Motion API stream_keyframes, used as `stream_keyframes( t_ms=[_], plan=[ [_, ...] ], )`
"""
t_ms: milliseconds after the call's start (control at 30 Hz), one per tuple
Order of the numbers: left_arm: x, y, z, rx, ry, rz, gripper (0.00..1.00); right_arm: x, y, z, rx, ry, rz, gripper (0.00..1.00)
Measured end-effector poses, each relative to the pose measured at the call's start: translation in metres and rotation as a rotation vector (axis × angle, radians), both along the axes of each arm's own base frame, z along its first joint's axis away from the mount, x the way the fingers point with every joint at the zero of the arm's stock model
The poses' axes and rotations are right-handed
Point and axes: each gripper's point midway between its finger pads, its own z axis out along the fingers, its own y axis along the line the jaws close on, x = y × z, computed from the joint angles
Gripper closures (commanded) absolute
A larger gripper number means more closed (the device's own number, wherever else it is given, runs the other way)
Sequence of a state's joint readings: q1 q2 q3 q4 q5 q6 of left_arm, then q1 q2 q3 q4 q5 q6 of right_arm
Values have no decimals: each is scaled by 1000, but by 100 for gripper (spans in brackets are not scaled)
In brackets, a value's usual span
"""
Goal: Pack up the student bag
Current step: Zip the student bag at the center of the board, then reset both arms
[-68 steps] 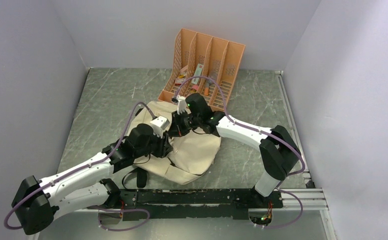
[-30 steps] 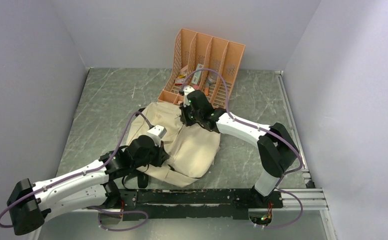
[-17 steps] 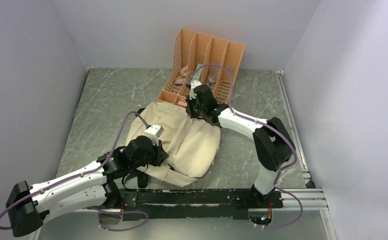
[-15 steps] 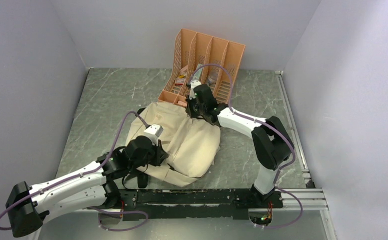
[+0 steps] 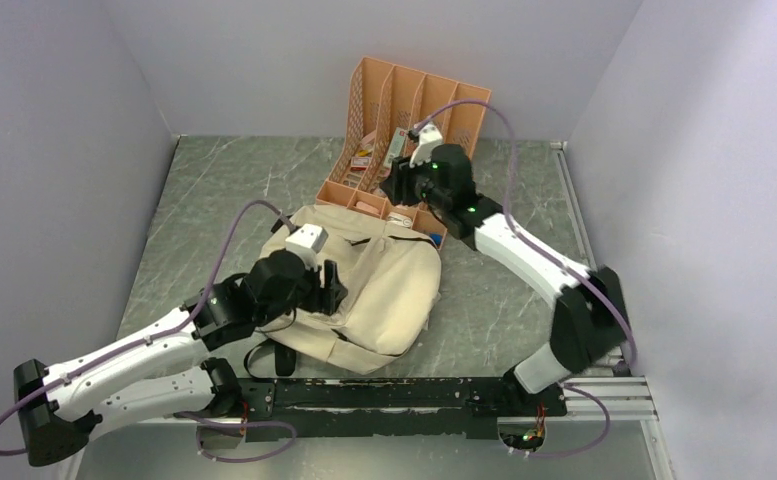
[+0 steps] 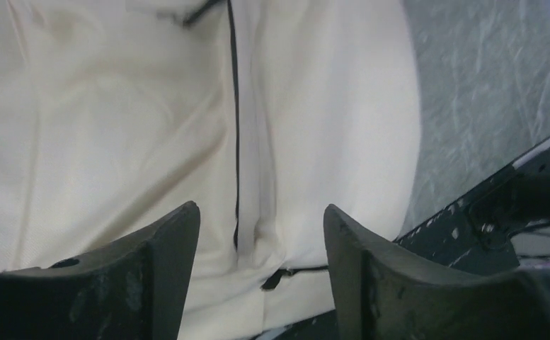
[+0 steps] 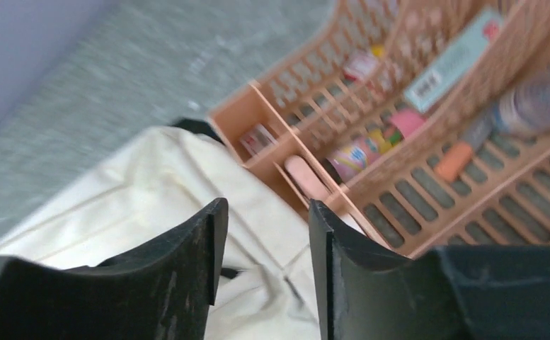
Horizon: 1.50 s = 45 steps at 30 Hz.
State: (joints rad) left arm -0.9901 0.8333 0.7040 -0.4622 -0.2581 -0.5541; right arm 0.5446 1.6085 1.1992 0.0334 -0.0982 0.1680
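Observation:
The beige student bag (image 5: 384,290) lies flat on the table, its dark zipper (image 6: 237,142) closed along the front; it also shows in the left wrist view (image 6: 116,127) and the right wrist view (image 7: 151,191). My left gripper (image 5: 332,285) hovers just above the bag's middle, open and empty (image 6: 261,219). My right gripper (image 5: 396,186) is raised over the front of the orange organizer, above the bag's far edge, open and empty (image 7: 267,212).
The orange file organizer (image 5: 409,130) stands behind the bag with several small items in its slots: a light blue box (image 7: 452,60), an orange marker (image 7: 456,161), a tape roll (image 7: 537,106). The bag's black straps (image 5: 276,352) lie toward the near rail (image 5: 414,392).
My right gripper has risen from the bag's far edge and swung back right over the organizer. My left gripper has lifted slightly over the bag.

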Motion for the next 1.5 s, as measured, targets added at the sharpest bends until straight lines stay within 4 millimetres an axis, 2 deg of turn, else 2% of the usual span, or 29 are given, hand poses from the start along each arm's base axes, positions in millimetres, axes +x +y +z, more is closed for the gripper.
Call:
stream_keyframes(
  t_ms=[33,133,233,300,400,467,500,533,567,700,800,933,1033,1233,1500],
  plan=[
    [6,-4,12,-3,-26,1,26,-10,0,25,40,-43,23,46],
    [24,-12,42,-5,-98,11,22,-41,-4,79,128,-146,84,40],
    [50,-7,56,-6,-134,49,22,-73,-14,110,179,-222,129,33],
    [75,11,60,-15,-141,120,21,-87,-23,114,183,-241,131,28],
    [111,59,63,-25,-140,278,21,-101,-41,105,154,-243,94,23],
    [123,87,68,-32,-152,362,20,-107,-57,97,124,-243,40,19],
    [125,99,72,-36,-166,394,20,-111,-67,93,104,-243,5,12],
    [125,107,78,-42,-184,417,20,-113,-75,92,93,-244,-24,2],
    [122,114,85,-48,-206,431,20,-115,-86,92,80,-248,-68,0],
    [99,134,111,-81,-320,466,16,-126,-122,100,76,-270,-212,0],
    [78,148,121,-106,-395,493,8,-137,-142,105,96,-286,-289,0],
    [56,164,132,-145,-475,531,6,-145,-161,100,116,-281,-373,0],
    [50,172,128,-144,-490,562,6,-146,-174,89,127,-264,-449,0],
    [45,186,104,-89,-454,624,6,-147,-195,66,99,-250,-560,0],
    [40,197,102,-84,-468,670,6,-149,-206,61,79,-274,-604,0]
  ],
)
